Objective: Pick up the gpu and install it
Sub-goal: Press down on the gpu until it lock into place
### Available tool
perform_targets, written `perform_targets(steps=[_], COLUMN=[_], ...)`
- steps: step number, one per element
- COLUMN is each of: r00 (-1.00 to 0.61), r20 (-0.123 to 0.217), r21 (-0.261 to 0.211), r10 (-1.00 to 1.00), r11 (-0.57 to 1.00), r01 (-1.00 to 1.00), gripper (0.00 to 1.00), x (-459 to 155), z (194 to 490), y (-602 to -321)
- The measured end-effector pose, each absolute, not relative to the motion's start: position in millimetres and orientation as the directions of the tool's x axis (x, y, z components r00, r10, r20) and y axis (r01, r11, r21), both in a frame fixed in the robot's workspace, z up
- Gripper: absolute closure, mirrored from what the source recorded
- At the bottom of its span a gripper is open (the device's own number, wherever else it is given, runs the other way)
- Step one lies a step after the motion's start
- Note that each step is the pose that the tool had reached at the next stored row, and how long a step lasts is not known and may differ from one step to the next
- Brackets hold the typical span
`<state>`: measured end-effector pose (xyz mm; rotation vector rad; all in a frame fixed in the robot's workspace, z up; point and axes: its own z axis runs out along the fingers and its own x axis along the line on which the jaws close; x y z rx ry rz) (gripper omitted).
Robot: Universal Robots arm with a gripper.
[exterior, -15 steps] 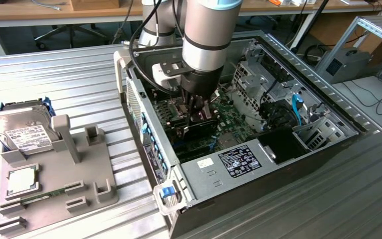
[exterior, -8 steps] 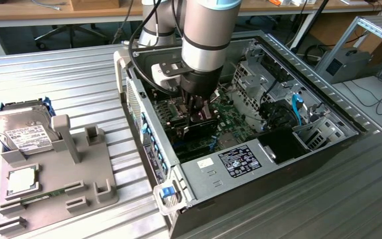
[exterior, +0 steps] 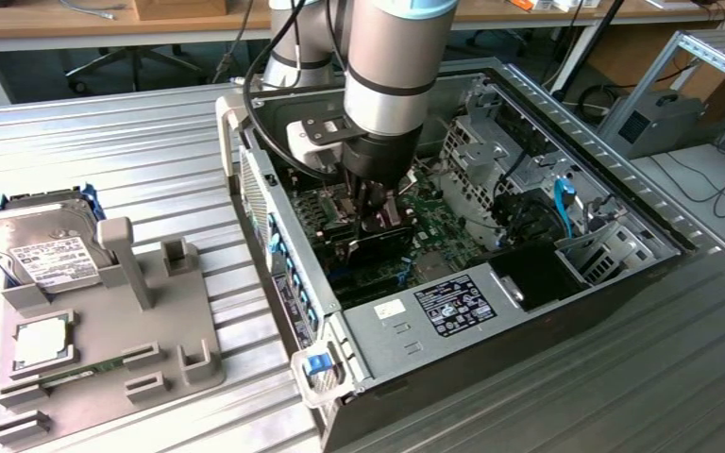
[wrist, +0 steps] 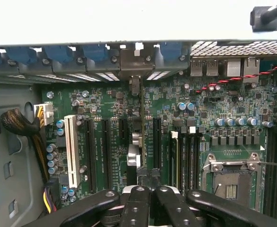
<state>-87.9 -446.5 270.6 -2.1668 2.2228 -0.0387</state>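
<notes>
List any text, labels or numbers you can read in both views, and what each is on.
No text can be read in either view.
hard drive, white label: print too small to read.
black sticker on the computer case: white print and icons, too small to read.
white sticker beside it: too small to read.
motherboard, white lettering along the slots: too blurred to read.
gpu, seen edge-on: no text showing.

We see the gpu (wrist: 141, 127) edge-on in the wrist view, a thin dark card standing upright on the green motherboard between two long black slots. Its far end, a metal bracket, meets the case's rear wall between the blue slot clips.
</notes>
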Motion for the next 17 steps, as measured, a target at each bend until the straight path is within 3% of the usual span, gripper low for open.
perform_targets(steps=[17], r00=[-0.025], r20=[-0.009], r21=[-0.044], r10=[-1.000], r11=[0.026], r01=[-0.999], gripper=[0.89], x=[-87.9], z=[275.5], y=[-446.6])
